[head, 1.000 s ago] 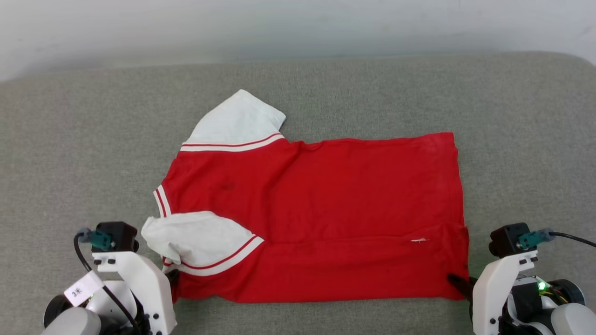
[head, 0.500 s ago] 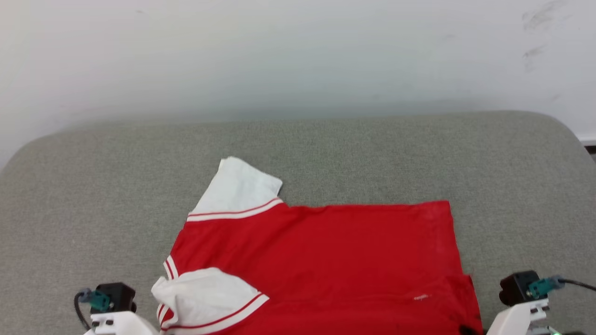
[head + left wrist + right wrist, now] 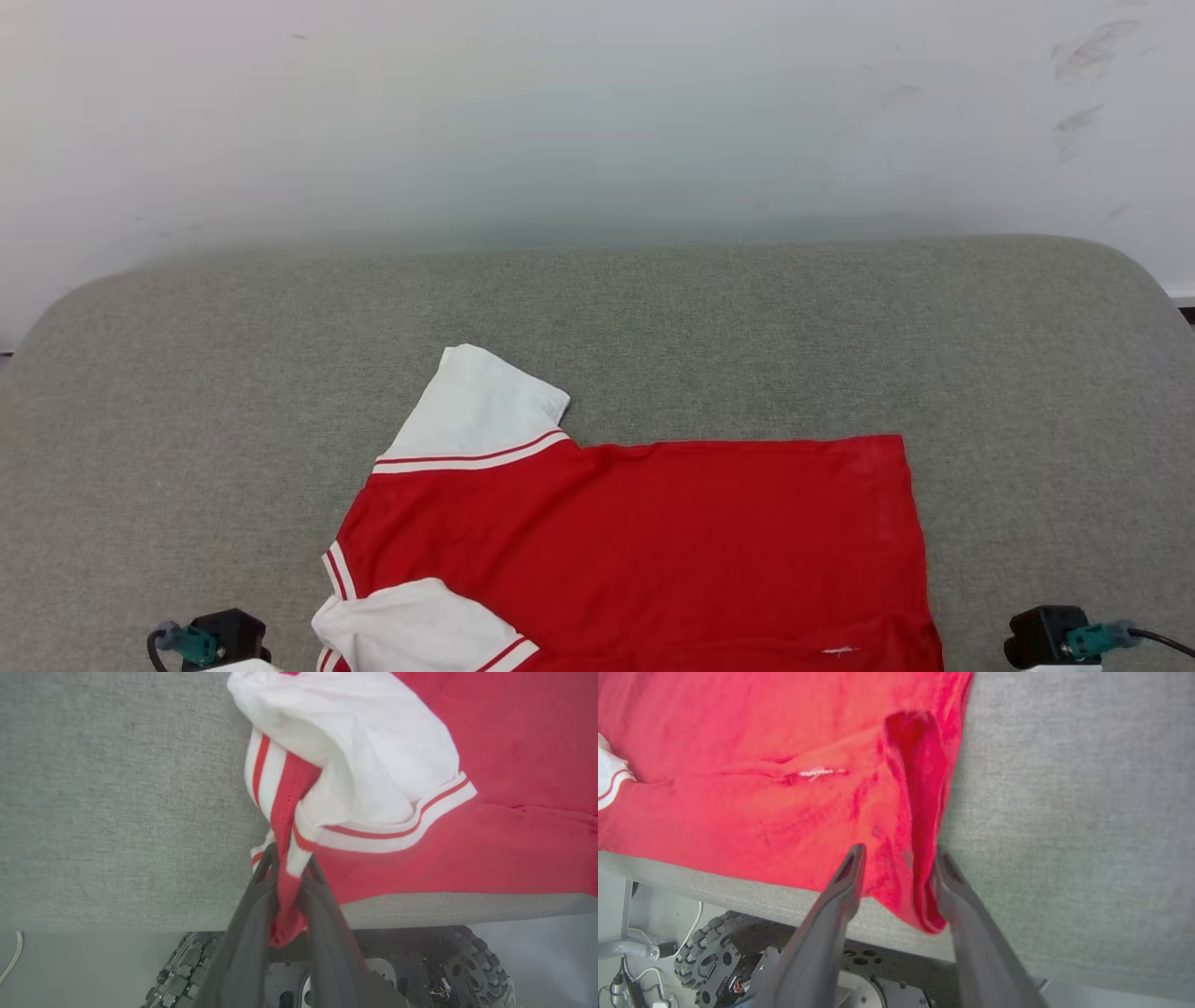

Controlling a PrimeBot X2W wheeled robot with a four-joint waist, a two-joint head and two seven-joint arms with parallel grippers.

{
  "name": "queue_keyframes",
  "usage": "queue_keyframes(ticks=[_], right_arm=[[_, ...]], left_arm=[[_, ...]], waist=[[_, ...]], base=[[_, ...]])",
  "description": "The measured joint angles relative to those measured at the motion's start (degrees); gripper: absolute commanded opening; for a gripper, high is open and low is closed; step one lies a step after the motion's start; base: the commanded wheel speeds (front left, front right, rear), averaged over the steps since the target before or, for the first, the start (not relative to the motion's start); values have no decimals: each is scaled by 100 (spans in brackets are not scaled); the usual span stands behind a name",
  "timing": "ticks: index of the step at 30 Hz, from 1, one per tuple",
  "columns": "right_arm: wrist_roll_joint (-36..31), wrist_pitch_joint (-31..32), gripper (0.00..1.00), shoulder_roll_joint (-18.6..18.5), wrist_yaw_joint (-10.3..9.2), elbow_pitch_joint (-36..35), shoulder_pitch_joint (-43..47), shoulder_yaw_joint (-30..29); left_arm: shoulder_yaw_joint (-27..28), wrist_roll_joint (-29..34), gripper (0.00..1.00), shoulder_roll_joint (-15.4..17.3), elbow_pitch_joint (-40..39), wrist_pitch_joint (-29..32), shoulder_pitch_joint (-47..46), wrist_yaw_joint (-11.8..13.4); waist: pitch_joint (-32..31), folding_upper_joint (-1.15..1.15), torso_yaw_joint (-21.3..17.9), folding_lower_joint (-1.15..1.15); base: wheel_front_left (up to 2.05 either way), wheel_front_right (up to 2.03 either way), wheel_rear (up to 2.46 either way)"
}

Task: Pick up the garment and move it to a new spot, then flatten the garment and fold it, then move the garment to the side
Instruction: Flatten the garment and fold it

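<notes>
A: The garment [image 3: 644, 551] lies on the grey desk [image 3: 653, 317], its near edge folded over. What changed?
B: The right pincer [image 3: 899, 851] has just spread, freeing the hem corner [image 3: 924, 905]. The left pincer [image 3: 287, 858] stays clamped on the striped trim [image 3: 280, 812]. 1 lengthwise fold looks laid.
A: Heading?
B: Long axis left-right, collar left, hem right.

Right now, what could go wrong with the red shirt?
The left hand pinches the jersey shirt by its striped trim, but the right hand is open, so a pull might drag it crooked. The red corner is near the edge of the grey padded table and might slide down.
</notes>
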Motion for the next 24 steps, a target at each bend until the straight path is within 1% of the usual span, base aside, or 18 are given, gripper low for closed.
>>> queue_keyframes(ticks=[2,3,4,9,14,18,21,22,24], right_arm=[[-8,-260,100,45,1,-12,-1,-13],[-27,-450,100,74,0,-41,-2,-26],[-77,-659,100,101,0,-78,-16,-60],[-512,-1784,100,132,0,-333,-183,-215],[-927,-2624,100,263,0,-588,-393,-368],[-1136,-2980,100,297,0,-799,-596,-403],[-1274,-3116,100,315,0,-961,-739,-417],[-1323,-3153,100,325,0,-1092,-850,-427],[-1368,-3156,100,339,0,-1224,-997,-431]], left_arm=[[-3,1,46,-59,123,-34,-99,-52],[-2,11,92,-79,165,-86,-133,-67],[9,25,100,-100,201,-136,-172,-73],[52,225,100,-64,245,-346,-421,-161],[114,493,100,-4,209,-628,-795,-227],[219,754,100,-58,254,-1040,-1171,-225],[222,925,100,-203,365,-1341,-1493,-277],[227,1060,100,-286,486,-1527,-1742,-304],[244,1114,100,-364,644,-1641,-2036,-361]], waist=[[7,0,-2,0],[9,0,-8,0],[12,0,-13,0],[-2,0,-54,0],[-10,0,-122,0],[37,0,-208,0],[125,0,-279,0],[237,0,-320,0],[389,0,-360,1]], base=[[0,0,0],[0,0,0],[0,0,0],[0,0,0],[0,0,0],[0,0,0],[0,0,0],[0,0,0],[0,0,0]])
